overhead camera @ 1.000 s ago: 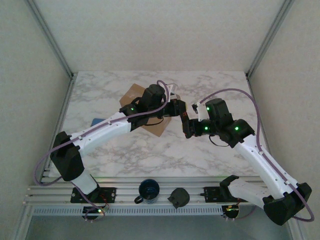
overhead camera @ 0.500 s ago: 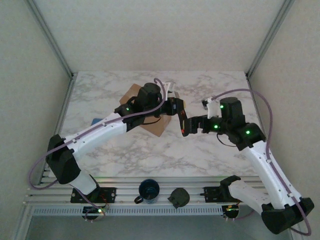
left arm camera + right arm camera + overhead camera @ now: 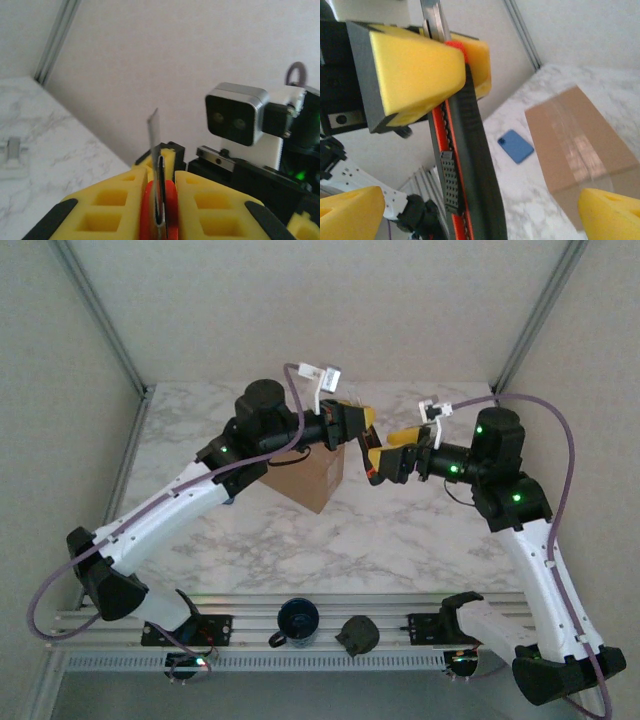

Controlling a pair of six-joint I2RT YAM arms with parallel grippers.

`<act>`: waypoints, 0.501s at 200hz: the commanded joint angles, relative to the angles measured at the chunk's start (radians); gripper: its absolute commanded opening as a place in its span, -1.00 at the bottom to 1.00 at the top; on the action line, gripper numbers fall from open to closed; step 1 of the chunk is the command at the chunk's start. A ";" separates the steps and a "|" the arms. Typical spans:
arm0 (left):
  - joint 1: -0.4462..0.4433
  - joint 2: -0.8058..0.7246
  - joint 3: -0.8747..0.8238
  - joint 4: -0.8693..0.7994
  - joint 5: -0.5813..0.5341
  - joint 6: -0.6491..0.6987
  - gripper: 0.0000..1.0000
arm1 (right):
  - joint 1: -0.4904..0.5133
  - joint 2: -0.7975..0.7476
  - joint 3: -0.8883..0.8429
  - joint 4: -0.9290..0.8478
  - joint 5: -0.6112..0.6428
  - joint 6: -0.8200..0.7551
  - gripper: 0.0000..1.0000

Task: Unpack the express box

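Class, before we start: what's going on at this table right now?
The left tool is shut on a utility knife, blade out, held up above the marble table. The right tool stands wide open around the knife's handle, not gripping it. The express box sits on the table, its top flaps taped shut.

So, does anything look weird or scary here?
Yes: the left gripper holds a knife up in the air, its bare blade sticking out, while the express box is still taped shut.
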 commanded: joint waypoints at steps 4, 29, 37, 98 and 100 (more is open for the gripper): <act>0.011 -0.023 0.029 0.116 0.051 0.007 -1.00 | -0.007 0.021 0.013 0.218 -0.100 0.114 0.98; 0.011 -0.015 0.023 0.203 0.062 -0.027 -1.00 | -0.007 0.071 0.013 0.357 -0.165 0.210 0.93; 0.011 -0.013 0.020 0.229 0.061 -0.038 -1.00 | -0.007 0.086 0.013 0.398 -0.185 0.239 0.90; 0.012 0.010 0.008 0.353 0.052 -0.096 -1.00 | -0.007 0.121 0.008 0.551 -0.247 0.364 0.52; 0.011 0.012 0.010 0.354 0.054 -0.098 -1.00 | -0.007 0.122 0.009 0.551 -0.249 0.364 0.51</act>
